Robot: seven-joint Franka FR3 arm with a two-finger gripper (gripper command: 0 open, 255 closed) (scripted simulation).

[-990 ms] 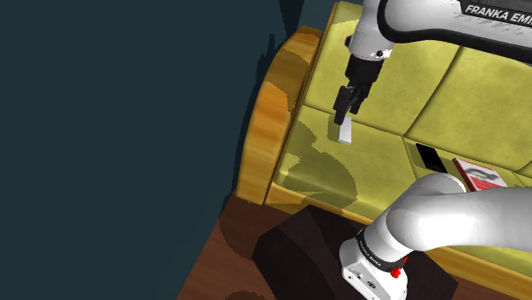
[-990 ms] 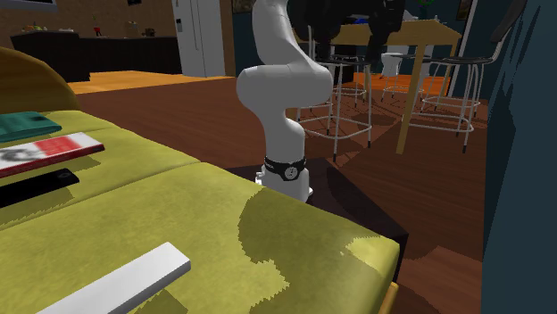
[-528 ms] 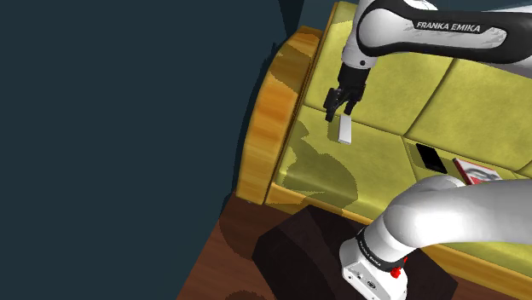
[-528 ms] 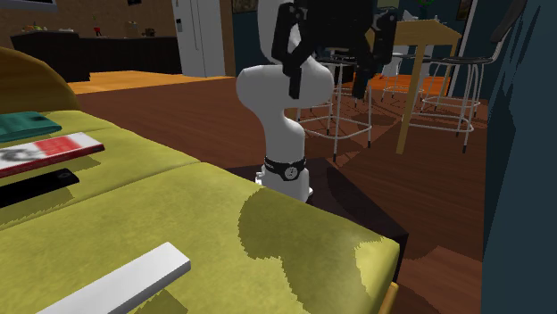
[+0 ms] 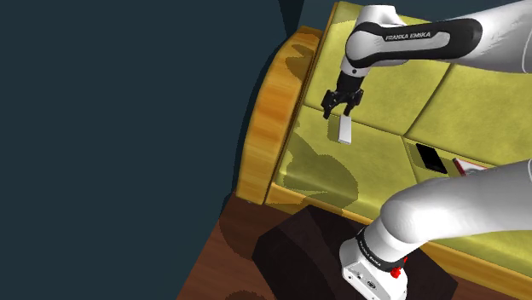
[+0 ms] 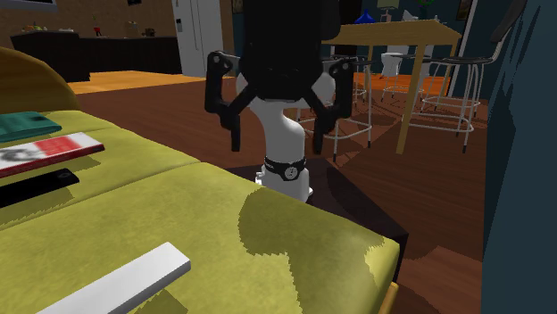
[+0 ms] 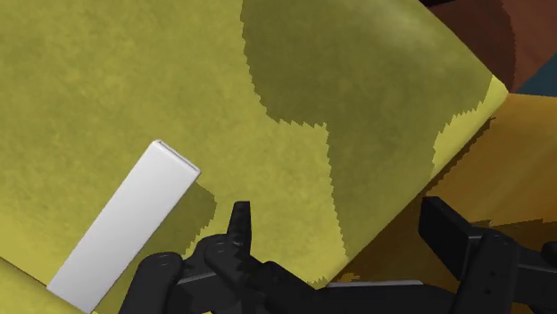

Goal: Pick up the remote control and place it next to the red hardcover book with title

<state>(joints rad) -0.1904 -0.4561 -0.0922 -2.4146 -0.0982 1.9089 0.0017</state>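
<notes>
Sofa seat (image 5: 379, 158); white remote (image 5: 344, 129) unmoved; gripper (image 5: 339, 111) lower, jaws apart

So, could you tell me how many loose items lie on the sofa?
4: a white remote in the second exterior view's foreground; farther left, a black slab, a red-and-white book, then a teal item. More may be hidden.

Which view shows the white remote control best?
The wrist view: the remote control lies large, nearly whole, on the yellow cushion. The second exterior view cuts one end off; the shoulder view shows it small.
</notes>
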